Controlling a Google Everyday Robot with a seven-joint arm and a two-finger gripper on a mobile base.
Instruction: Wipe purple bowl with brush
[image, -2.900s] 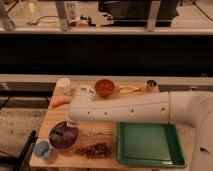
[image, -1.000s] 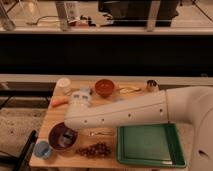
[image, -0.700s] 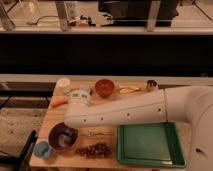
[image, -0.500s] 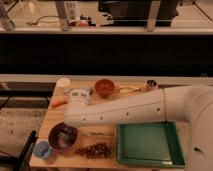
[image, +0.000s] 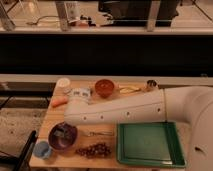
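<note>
Table: pale wood, matt.
Arm shell: white, smooth, plastic-look, slight sheen.
Tray: green, matt, plastic-look.
Purple bowl: dark, smooth.
Fork: thin metal.
Gripper: grey, matt, above purple bowl.

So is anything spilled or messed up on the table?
Nothing looks spilled or broken. The purple bowl sits upright near the table's front left corner, with the gripper over it. The grapes lie loose on the bare wood, but in a tidy bunch.
</note>
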